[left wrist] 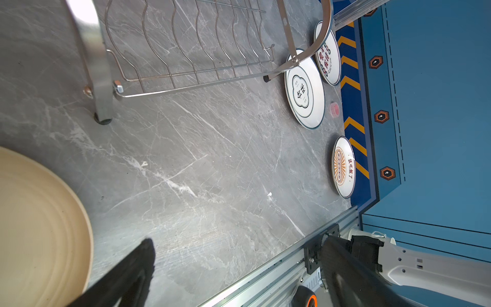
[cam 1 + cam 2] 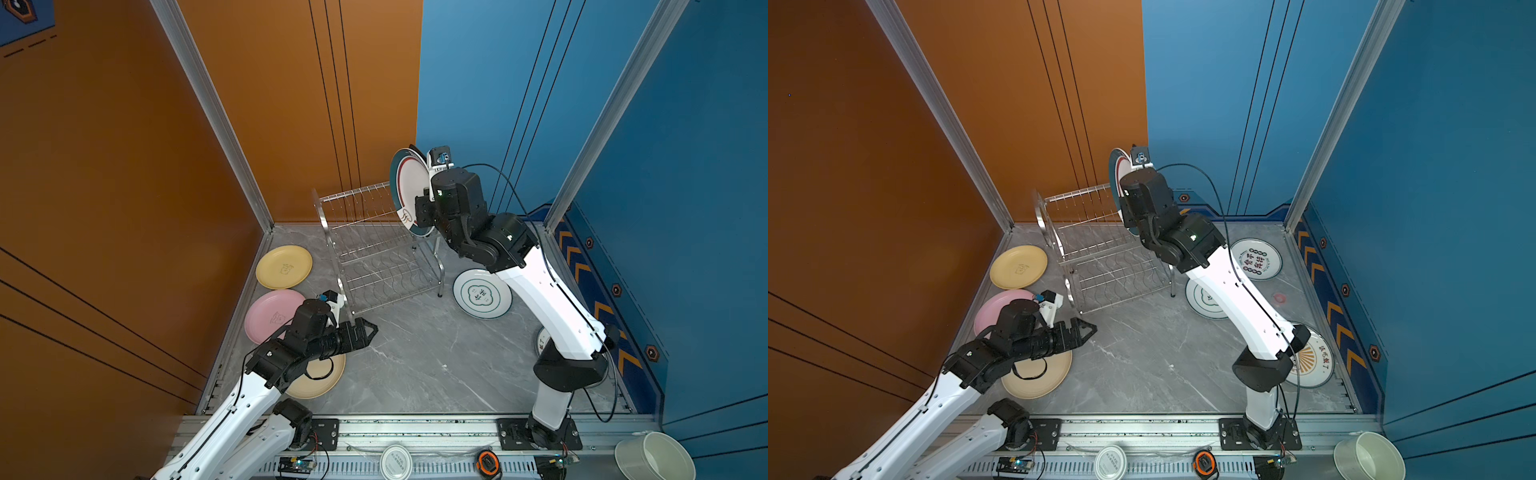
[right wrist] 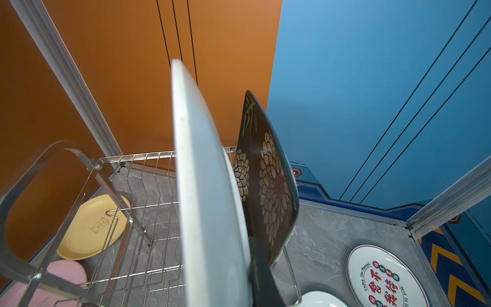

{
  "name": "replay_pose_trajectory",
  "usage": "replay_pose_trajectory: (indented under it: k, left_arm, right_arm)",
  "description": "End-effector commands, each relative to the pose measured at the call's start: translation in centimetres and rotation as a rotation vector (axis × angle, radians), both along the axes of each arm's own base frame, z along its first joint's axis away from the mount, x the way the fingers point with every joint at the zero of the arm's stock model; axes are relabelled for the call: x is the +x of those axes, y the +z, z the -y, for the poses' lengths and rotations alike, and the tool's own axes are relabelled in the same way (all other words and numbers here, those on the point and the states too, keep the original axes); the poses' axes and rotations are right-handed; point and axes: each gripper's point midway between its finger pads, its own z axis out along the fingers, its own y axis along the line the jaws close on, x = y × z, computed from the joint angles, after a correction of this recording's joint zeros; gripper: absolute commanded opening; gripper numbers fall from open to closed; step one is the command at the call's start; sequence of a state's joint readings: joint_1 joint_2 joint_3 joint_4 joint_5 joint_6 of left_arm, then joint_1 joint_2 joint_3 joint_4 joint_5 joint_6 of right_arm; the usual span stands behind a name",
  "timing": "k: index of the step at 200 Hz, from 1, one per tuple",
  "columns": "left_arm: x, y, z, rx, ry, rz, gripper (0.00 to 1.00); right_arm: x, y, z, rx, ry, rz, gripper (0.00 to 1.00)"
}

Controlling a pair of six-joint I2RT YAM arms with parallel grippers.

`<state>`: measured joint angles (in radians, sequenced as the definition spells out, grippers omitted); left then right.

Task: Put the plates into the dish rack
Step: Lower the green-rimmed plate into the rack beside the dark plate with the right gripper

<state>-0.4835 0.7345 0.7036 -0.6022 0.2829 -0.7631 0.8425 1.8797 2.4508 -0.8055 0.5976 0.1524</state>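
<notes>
The grey marble table [image 2: 415, 365] fills a corner between an orange wall [image 2: 124, 166] and a blue wall [image 2: 498, 83], and the dish rack [image 1: 99, 74] stands near that corner. Your right hand [image 2: 420, 210] is clamped on the rim of a white green-rimmed plate [image 2: 409, 183]. It holds the plate on edge over the upper tier at the rack's blue-wall end. You cannot tell whether the plate's lower rim sits in a slot, because the arm hides it. At that same end of the rack the black floral plate [image 3: 268, 186] stands on edge, just beyond the held plate, and a narrow gap shows between their upper parts. Your left hand [image 2: 373, 332] hangs above the table just off the rack's near corner, its jaws spread wide apart. On the rack's orange-wall side three plates lie flat. The yellow plate [image 2: 284, 267] is just beside the rack, the pink plate [image 2: 270, 313] is near the rack's front corner, and the beige plate [image 2: 324, 378] lies farther out, partly under your left arm. On the rack's blue-wall side three white plates lie flat. The cloud-emblem plate [image 2: 482, 293] is just beside the rack's foot and the red-character plate [image 2: 1256, 259] is nearer the blue wall. The sunburst plate [image 2: 1312, 357] is well apart from the rack, partly under your right arm.
</notes>
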Motion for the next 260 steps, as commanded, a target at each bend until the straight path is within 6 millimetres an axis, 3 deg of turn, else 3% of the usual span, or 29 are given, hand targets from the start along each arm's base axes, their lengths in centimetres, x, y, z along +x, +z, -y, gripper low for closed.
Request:
replay_pose_trajectory:
  k: [1,69,201,260]
  left_arm:
    - [0.1,0.1,-0.4,0.025,0.010,0.006,0.98]
    - [0.1,-0.2,-0.4,0.025,0.017,-0.004,0.98]
    - [0.3,-0.5,-0.7,0.044,0.033,-0.010,0.98]
    - [0.4,-0.7,-0.8,0.046,0.038,-0.014,0.98]
  right_arm:
    - [1.8,3.4,0.5,0.047,-0.071,0.133,0.00]
    - [5.8,1.7,0.1,-0.016,-0.112,0.165,0.00]
    - [8.4,-0.9,0.4,-0.072,-0.133,0.138,0.00]
    - [9.2,-3.7,0.1,-0.092,-0.130,0.084,0.00]
